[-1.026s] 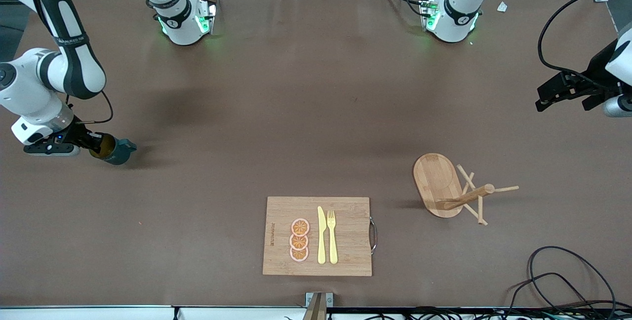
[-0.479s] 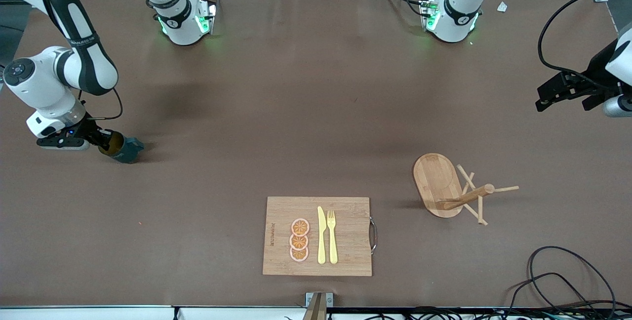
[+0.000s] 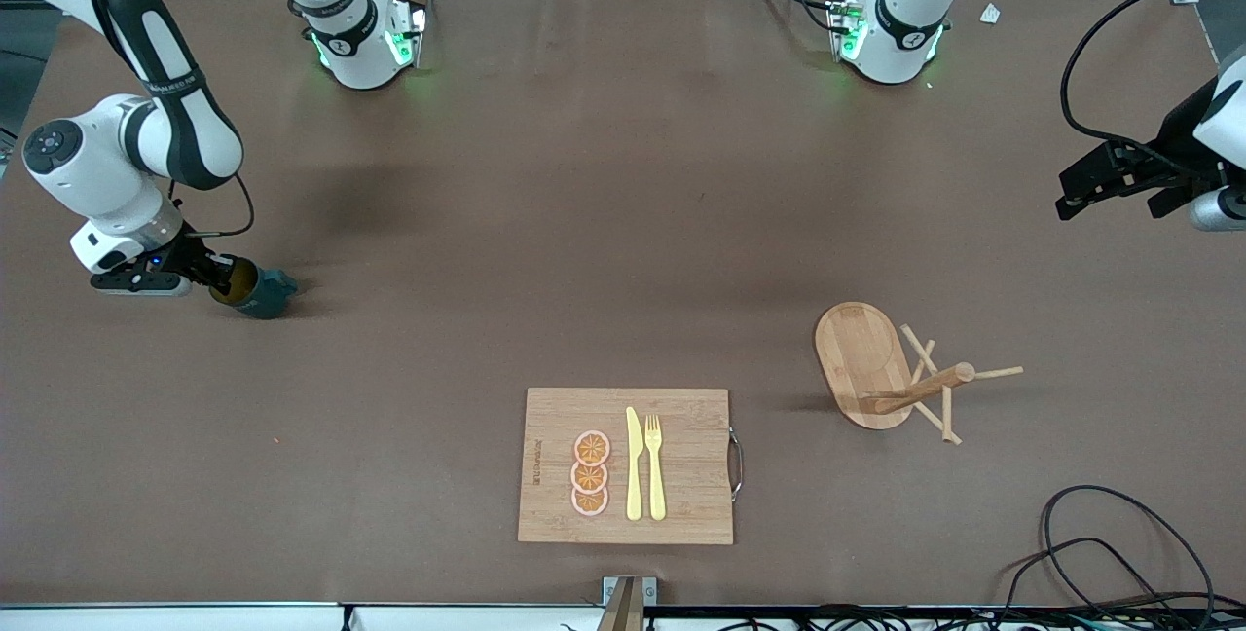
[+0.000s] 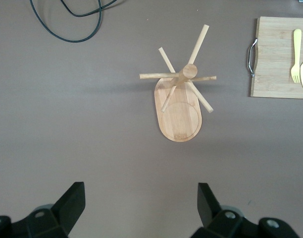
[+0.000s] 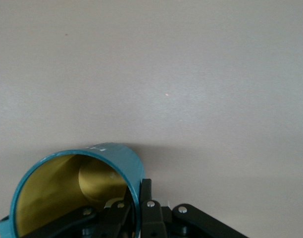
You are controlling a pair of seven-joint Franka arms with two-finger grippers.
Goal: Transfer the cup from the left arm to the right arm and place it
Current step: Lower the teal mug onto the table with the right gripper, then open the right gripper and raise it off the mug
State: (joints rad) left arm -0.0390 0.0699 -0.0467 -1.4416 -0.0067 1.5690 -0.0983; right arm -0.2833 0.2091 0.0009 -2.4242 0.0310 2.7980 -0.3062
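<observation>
Down at the near edge sits the cutting board (image 3: 625, 465) with orange slices (image 3: 590, 473), knife (image 3: 634, 463) and fork (image 3: 655, 466).
Farther up, toward the left arm's end, the wooden peg rack (image 3: 891, 370) stands alone. Left gripper (image 4: 141, 201) waits above it, fingers spread wide, holding nothing. Right gripper (image 3: 200, 273), at the right arm's end, pinches the rim of the teal cup (image 3: 256, 290), which is upright just over the table (image 3: 584, 222).

Glossy, perhaps ceramic cup (image 5: 72, 193); wooden rack (image 3: 900, 373)
</observation>
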